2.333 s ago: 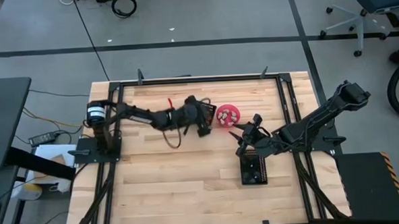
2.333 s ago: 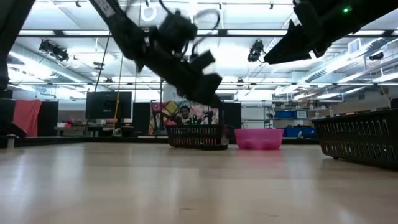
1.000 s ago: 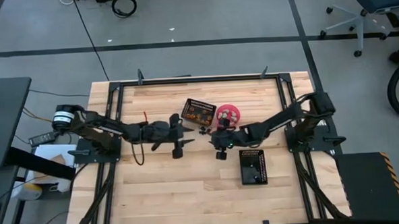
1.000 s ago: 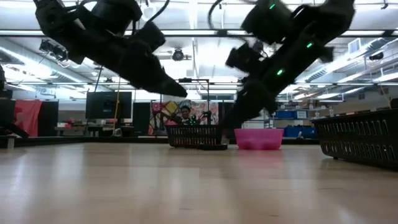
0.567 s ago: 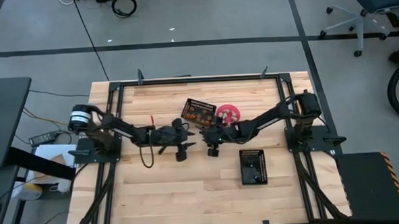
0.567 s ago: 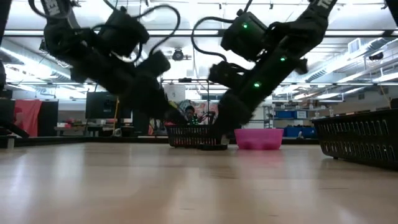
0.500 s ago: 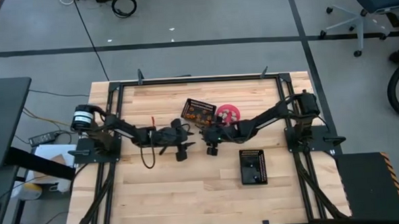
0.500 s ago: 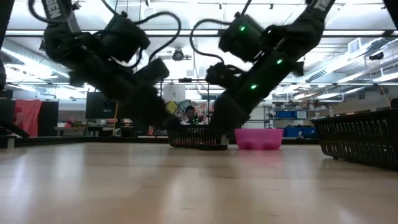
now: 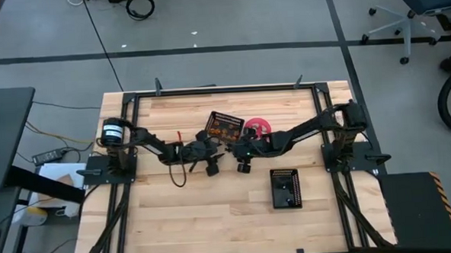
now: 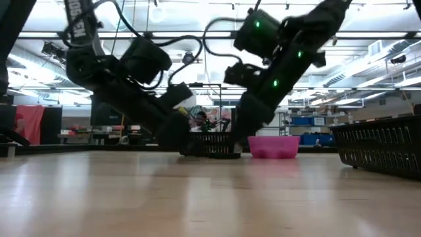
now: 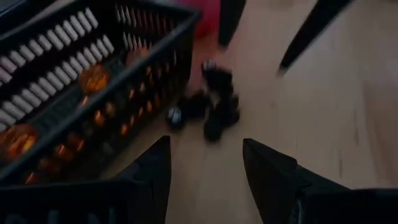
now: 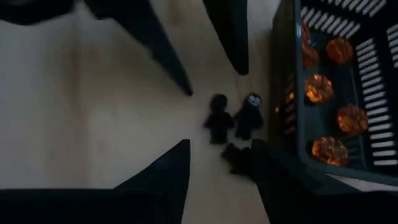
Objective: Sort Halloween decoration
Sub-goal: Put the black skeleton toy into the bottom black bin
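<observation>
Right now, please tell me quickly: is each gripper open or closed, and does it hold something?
Left gripper: open, holding nothing, above the black trinkets beside the basket.
Right gripper: open, holding nothing, over the same trinkets.

Two dark, slim jointed arms — black cable loops, small green lights, white lettering — each tipped with tapering black fingers.

1. White upright lettering (image 10: 77, 18) runs along the dark robot arm's upper link in the low view; its letters cannot be made out.
2. No other text is readable.
</observation>
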Robot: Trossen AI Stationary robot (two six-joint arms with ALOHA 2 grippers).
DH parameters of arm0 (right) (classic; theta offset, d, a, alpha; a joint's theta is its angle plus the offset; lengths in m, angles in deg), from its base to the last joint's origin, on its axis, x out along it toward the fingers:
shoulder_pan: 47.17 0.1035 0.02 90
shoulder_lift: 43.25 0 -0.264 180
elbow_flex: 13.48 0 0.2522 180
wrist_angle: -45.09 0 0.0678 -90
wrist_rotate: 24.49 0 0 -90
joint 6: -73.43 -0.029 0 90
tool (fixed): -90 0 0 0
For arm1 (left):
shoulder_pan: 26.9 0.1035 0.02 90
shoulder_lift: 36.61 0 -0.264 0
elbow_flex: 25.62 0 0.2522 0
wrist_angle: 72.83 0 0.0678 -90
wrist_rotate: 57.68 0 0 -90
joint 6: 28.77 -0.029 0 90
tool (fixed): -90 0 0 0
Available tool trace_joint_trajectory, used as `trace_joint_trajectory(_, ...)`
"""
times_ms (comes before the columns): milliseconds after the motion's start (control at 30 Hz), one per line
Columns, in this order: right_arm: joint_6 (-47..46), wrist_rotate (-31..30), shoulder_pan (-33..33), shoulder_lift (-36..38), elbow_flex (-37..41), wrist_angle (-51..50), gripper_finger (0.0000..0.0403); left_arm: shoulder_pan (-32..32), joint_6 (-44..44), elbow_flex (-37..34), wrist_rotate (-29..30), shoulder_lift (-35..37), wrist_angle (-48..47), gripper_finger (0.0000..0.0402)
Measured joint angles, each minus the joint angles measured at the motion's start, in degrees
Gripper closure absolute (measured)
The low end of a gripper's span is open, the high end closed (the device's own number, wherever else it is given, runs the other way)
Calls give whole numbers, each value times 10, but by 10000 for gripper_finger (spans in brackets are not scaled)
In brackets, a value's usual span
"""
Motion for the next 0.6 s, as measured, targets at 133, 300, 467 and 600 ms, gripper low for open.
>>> trace_joint_trajectory(133,-15,0,13,40,-2,-74,229,2,-24,19,-1,-27,4,230)
trace_joint_trajectory(300,-30,-1,26,72,5,-99,229,3,-43,42,2,-54,16,230)
trace_joint_trajectory(467,-30,-16,38,90,14,-113,229,4,-43,60,1,-70,17,230)
trace_joint_trajectory(600,-42,-26,48,94,15,-135,229,4,-43,66,-12,-69,8,245)
